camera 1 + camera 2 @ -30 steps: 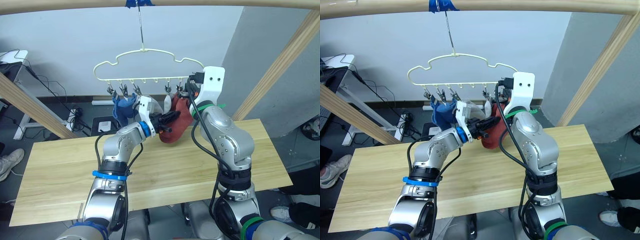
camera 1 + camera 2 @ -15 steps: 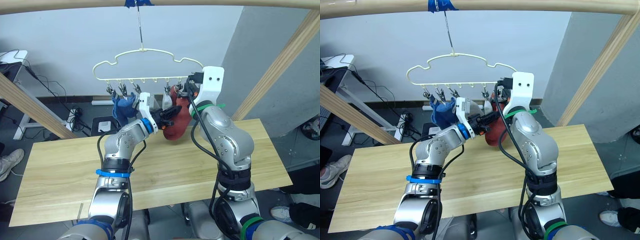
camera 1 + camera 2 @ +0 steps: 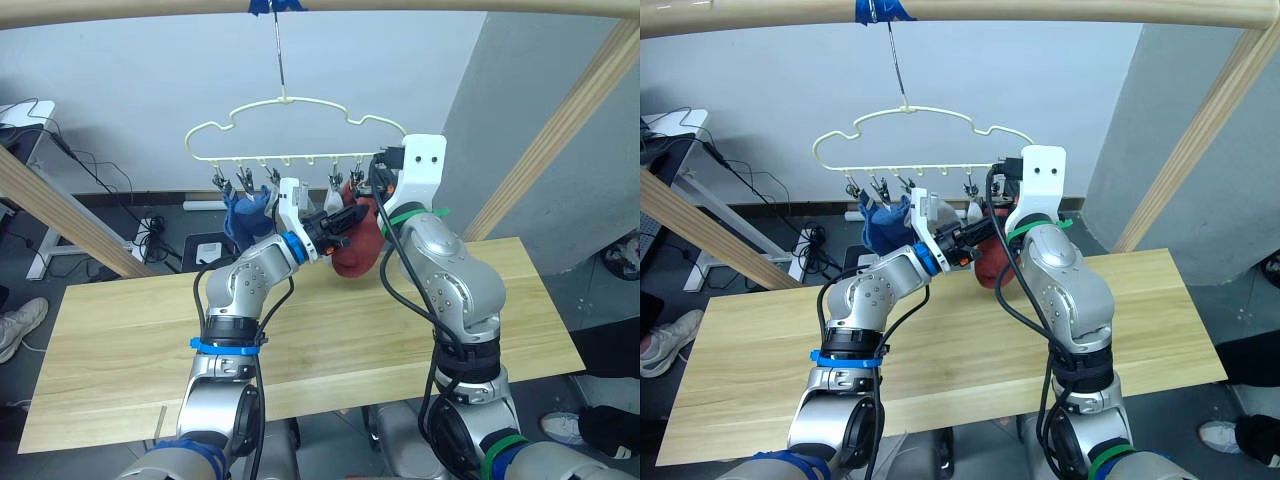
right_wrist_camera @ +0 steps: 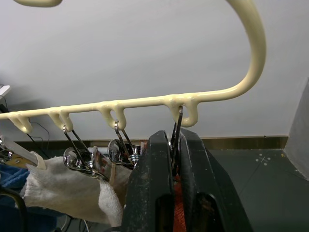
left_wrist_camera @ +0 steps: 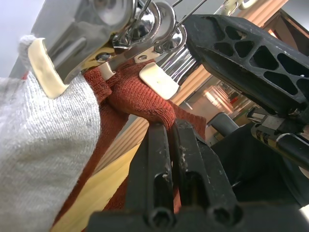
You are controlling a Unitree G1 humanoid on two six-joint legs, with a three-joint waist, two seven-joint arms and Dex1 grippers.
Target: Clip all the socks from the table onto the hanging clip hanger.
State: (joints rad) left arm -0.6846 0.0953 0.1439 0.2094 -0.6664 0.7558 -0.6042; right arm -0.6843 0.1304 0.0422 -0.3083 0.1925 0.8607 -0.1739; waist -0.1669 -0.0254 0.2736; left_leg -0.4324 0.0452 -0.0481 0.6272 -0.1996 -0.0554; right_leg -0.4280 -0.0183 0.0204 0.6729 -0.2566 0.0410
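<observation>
The pale-yellow clip hanger hangs by its hook from the top pole. Blue socks and a light grey sock hang from its clips. My left gripper is shut on the cuff of a rust-red sock and holds it up at the rightmost clip. The clip's cream pads sit on either side of the cuff. My right gripper is shut on that clip's wire handles, right below the hanger's bar. The table lies below.
The round wooden pole frame runs overhead, with slanted poles at the left and right. Behind the table, cables and a power strip lie on the floor. A person's shoe shows at the far left.
My left gripper has lifted the rust-red sock up and to the right, bringing its cuff to the rightmost clip. The right gripper has stayed at that clip.
</observation>
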